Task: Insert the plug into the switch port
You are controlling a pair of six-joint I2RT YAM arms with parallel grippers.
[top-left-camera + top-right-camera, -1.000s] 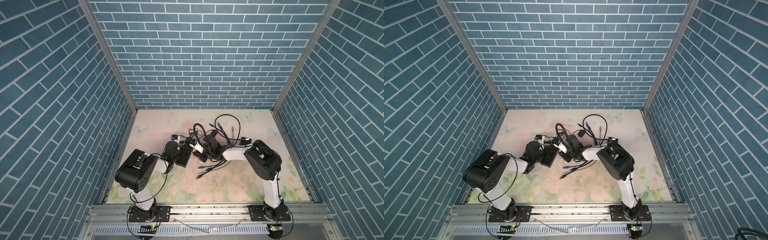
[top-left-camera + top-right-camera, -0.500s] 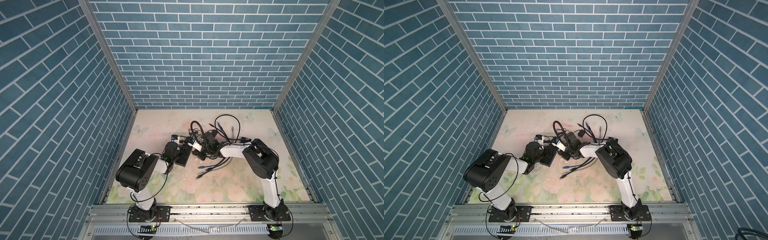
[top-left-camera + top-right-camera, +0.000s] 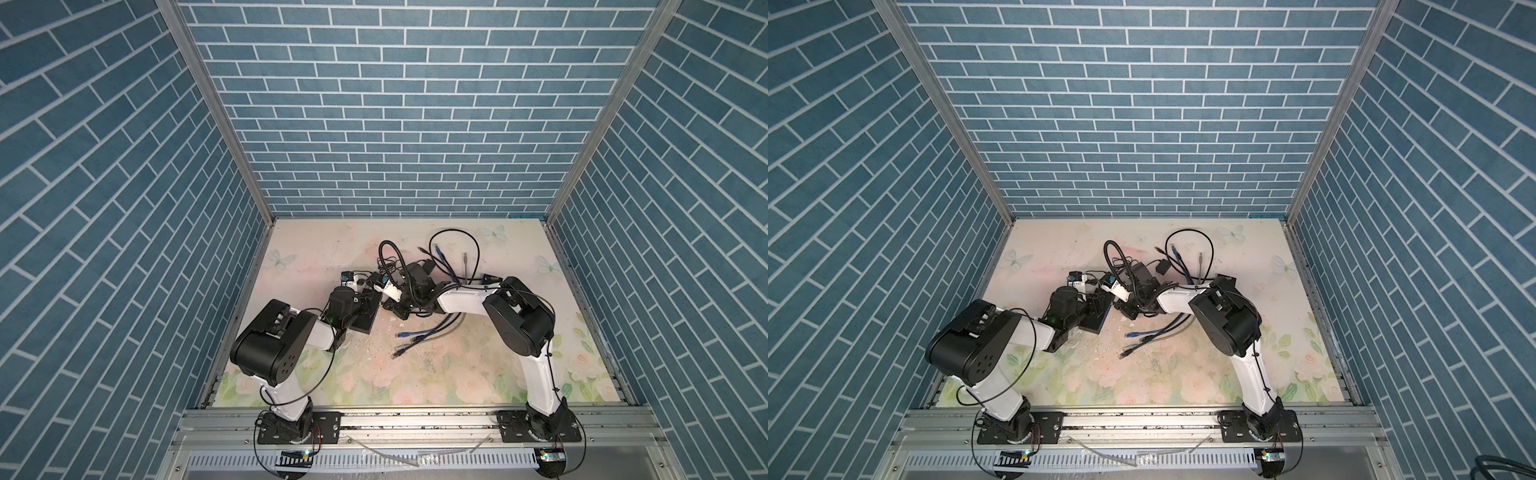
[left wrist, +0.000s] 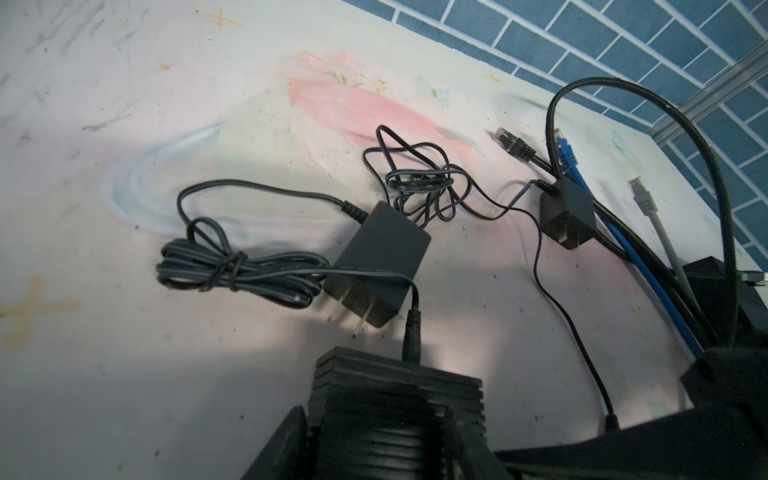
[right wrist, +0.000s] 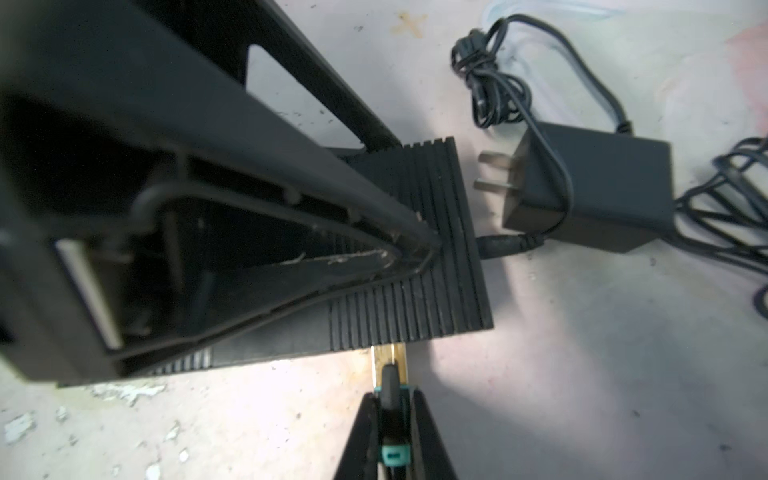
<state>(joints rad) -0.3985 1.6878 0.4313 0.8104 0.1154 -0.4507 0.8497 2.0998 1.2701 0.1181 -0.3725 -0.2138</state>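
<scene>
Against the frame a second before, the left arm had barely stirred, while the right arm had edged leftward toward the switch. The left gripper [image 3: 360, 302] straddled the black ribbed switch box [image 5: 440, 291], which lay flat just left of the counter's middle. Whether its jaws pressed the box or stood slack could not be told. The clear network plug with a teal boot [image 5: 389, 361] met the box's long edge nose-first; how deep it sat could not be told. The right gripper [image 5: 390, 402] was pinched tight on that plug's boot.

Toward the back edge lay a black power adapter with two bare prongs [image 4: 382, 249]. A barrel connector [image 4: 412, 332] sat in the switch's end. Further right sprawled a black network cable [image 4: 510, 144], a blue network cable [image 4: 568, 160] and a grey network cable [image 4: 643, 196].

The counter [image 3: 457, 374] wore a scuffed, pale floral sheet. Blue brick-pattern walls [image 3: 399, 104] closed three sides, and an aluminium rail [image 3: 415, 424] ran along the front edge.
</scene>
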